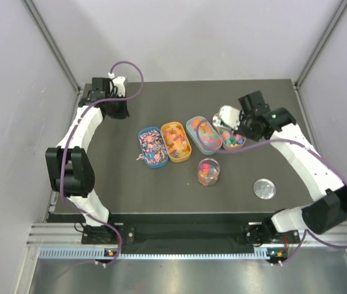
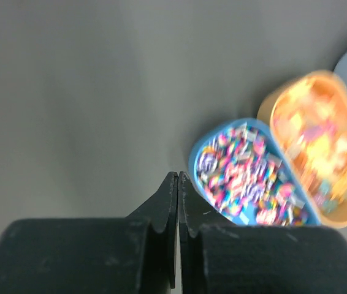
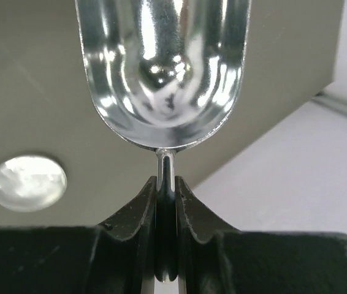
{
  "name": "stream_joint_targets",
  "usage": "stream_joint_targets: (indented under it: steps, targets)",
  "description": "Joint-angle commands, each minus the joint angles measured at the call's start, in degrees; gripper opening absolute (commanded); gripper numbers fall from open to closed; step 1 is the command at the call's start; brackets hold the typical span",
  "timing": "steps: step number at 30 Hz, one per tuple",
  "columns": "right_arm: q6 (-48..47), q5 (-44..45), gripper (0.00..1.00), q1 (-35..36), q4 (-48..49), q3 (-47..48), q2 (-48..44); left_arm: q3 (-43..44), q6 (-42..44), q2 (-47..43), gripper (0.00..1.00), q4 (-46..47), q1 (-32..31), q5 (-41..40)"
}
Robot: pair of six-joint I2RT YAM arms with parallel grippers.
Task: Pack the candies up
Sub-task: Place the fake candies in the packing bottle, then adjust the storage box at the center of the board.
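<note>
Right gripper [image 3: 166, 184] tight on scoop [image 3: 161, 73] handle; left gripper [image 2: 178, 177] closed, empty

No text, labels or numbers I can actually read, tbh. The candies [image 2: 247, 174] in the blue tray [image 2: 193, 162], around 4 o'clock in the left wrist view, have busy wrappers, but they're too blurry to read.

— What surrounds it?
— A dark matte table [image 1: 161, 190]. Pale lilac back wall [image 1: 192, 37] at twelve, a left panel [image 1: 8, 153] at nine, a right panel [image 1: 345, 141] at three.
— And at six?
— An aluminium rail [image 1: 179, 236], then a shiny steel sheet [image 1: 186, 278]. Soft, even light.
</note>
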Motion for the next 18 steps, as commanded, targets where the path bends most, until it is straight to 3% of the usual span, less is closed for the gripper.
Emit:
stream_joint_targets:
  steps: [1,3,6,11,18]
  targets:
    - [10.4,-9.4,0.0,-7.5,10.4,5.1,5.3,-2.7,5.8,-2.0,0.0,-5.1,-0.4,-1.0]
    - [17.4,-13.5,0.0,-11.6,10.6,9.1,9.2,-4.4,6.7,-0.4,0.0,-6.4,-0.4,-1.5]
    - [20.4,-14.8,0.0,-13.4,11.5,11.4,11.8,-4.8,5.9,2.6,0.0,-10.5,-0.2,0.0]
    - [19.8,-11.5,0.0,-13.7,13.1,12.7,14.3,-7.3,4.3,5.4,0.0,-7.1,-0.2,0.6]
    - [20.4,-10.2,0.0,-17.4,16.6,14.8,21.1,-4.2,2.4,11.0,0.0,-10.8,-0.2,0.8]
